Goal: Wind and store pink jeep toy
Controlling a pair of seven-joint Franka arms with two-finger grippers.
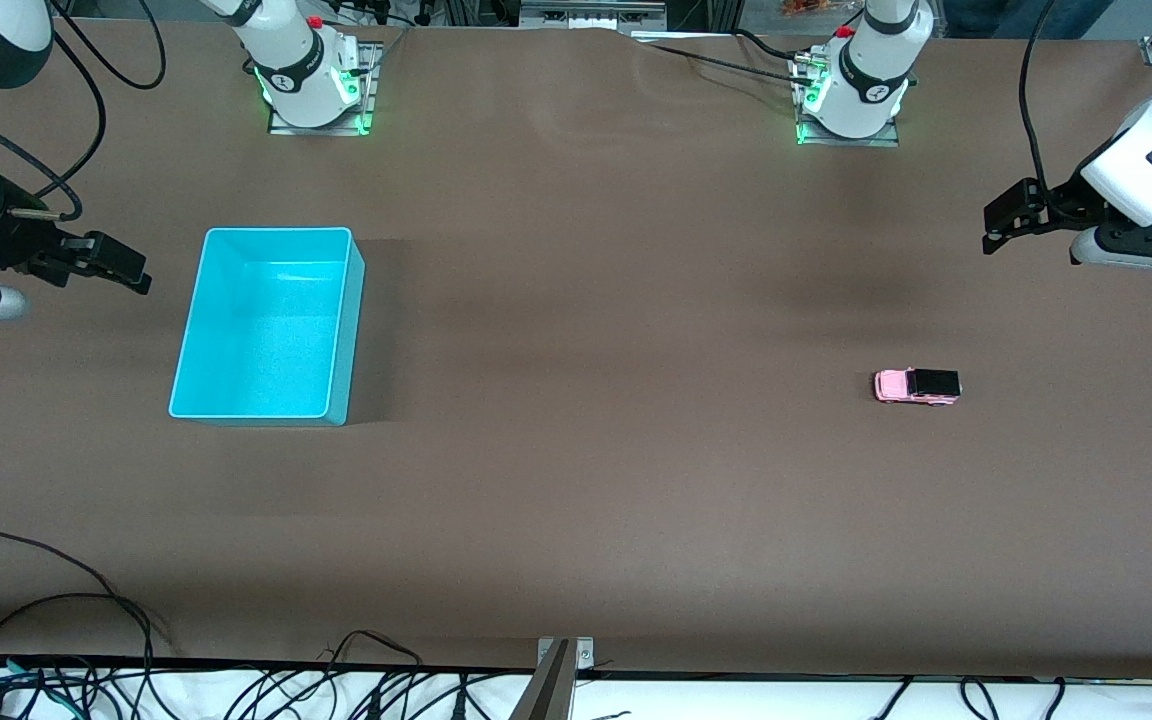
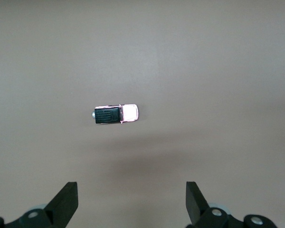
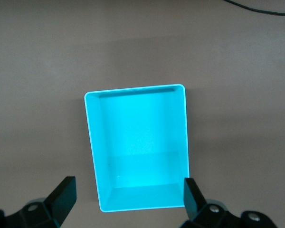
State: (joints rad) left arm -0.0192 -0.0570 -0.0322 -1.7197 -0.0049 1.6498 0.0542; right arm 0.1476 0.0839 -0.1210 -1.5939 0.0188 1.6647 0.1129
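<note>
Both grippers' fingers (image 2: 66,199) cut off; pink jeep toy (image 1: 917,386) wheels indistinct

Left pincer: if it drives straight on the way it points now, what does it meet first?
Probably bare table. The left pincer is open and up in the air; in its wrist view the pink jeep toy sits slightly off its centre line, so it may pass beside it. Depth unclear.

Turquoise bin (image 1: 269,325) open-topped, on brown table (image 1: 586,480), toward right arm's end. Dark cables (image 1: 186,690) trail along the table edge nearest the front camera.
</note>
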